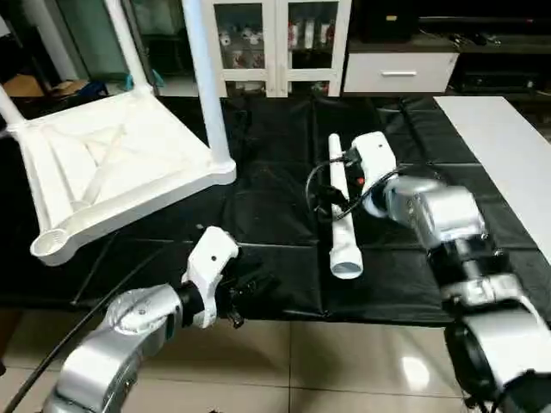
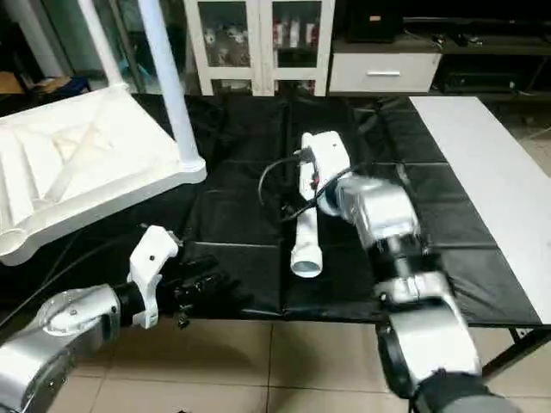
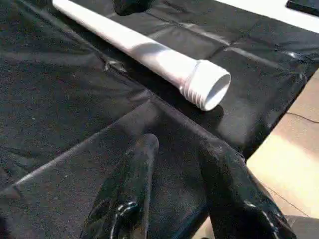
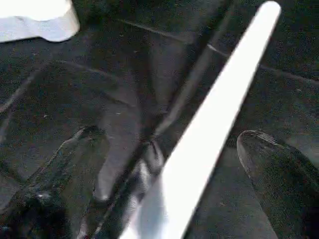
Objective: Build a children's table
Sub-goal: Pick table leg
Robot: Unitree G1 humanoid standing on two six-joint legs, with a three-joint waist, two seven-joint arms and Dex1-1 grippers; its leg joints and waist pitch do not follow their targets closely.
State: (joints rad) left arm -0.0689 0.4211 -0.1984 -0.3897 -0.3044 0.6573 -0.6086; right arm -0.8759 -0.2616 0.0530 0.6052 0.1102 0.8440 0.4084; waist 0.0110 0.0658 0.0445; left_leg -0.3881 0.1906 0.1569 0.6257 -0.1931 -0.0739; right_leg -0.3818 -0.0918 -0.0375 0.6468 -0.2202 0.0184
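1. Left eye view first: the tabletop (image 1: 112,172) sits upside down at the upper left of the frame, ribs up, with legs already standing in its sockets, one at the near right corner (image 1: 207,82).
2. Lower left, the left gripper (image 1: 245,297) hangs at the front edge of the black cloth (image 1: 267,206) with its fingers apart and nothing in them.
3. Centre frame, a loose leg (image 1: 342,206) lies flat on the cloth, threaded end toward the camera.
4. Right of that, the right gripper (image 4: 174,164) has its jaws spread wide on either side of that leg, not clamped yet.
5. My guess: it's the pick-up step, so next it needs to close on the leg, lift, then head for an empty socket (image 1: 47,245).
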